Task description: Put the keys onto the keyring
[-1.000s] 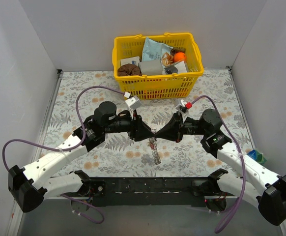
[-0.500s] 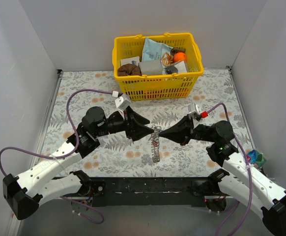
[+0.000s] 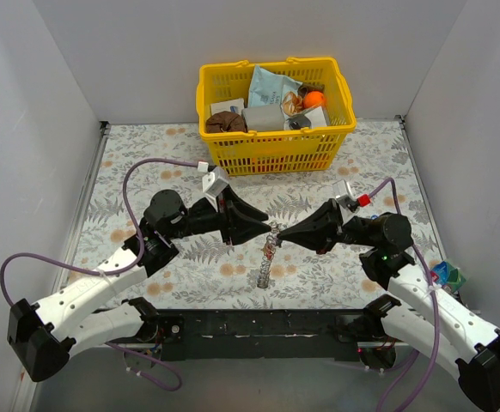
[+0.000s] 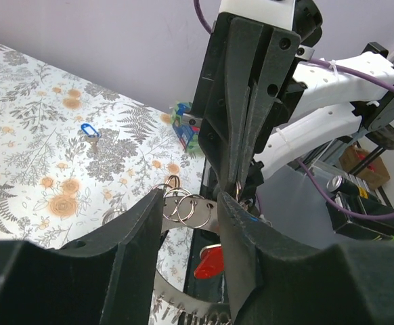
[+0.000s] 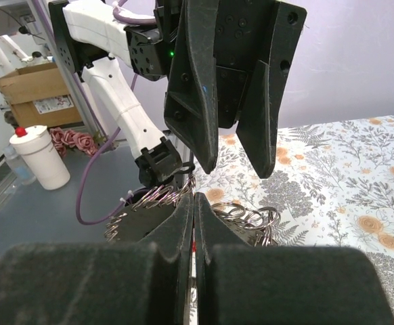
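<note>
Left gripper (image 3: 265,230): half-closed, empty beside the split rings (image 4: 183,206) over the bench (image 3: 147,154) centre.
Right gripper (image 3: 278,232): clenched, tips meeting the left's from 3 o'clock (what it pinched was hidden).
Keyring (image 4: 183,303): hung beneath both, red key (image 4: 209,261) dangling above its toothed edge.
Blue key (image 4: 89,130): flat on the bench, well apart.
Edges: basket (image 3: 276,150) at 12 o'clock against the back wall (image 3: 147,51).

Spotting yellow plastic lattice basket (image 3: 267,153), stuffed full, on floral-print table cover (image 3: 147,142); small blue-green object (image 3: 448,275) far right.
</note>
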